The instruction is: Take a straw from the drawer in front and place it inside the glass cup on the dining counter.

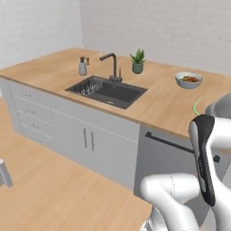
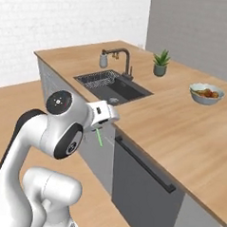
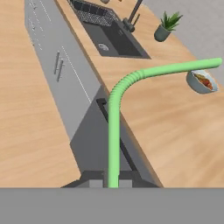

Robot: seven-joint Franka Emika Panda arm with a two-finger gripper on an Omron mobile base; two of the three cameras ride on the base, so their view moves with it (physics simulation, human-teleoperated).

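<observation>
My gripper (image 3: 113,181) is shut on the lower end of the bright green straw (image 3: 114,127). The straw rises from between the fingertips and bends to the right over the dining counter (image 3: 175,127). From the right base camera, the gripper (image 2: 98,129) hangs just in front of the counter's (image 2: 181,124) front edge, in front of the sink, with a short piece of straw (image 2: 99,138) below it. The left base view shows the straw's curved end (image 1: 197,106) above my forearm, against the counter (image 1: 162,106). The glass cup and the drawer are out of view.
A black sink (image 1: 107,90) with a tap (image 1: 111,64) is set in the counter. A soap dispenser (image 1: 83,66), a potted plant (image 1: 137,62) and a bowl of food (image 1: 188,80) stand on it. Below the edge are grey cabinets (image 1: 85,140) and a dark panel with a black bar handle (image 2: 143,165).
</observation>
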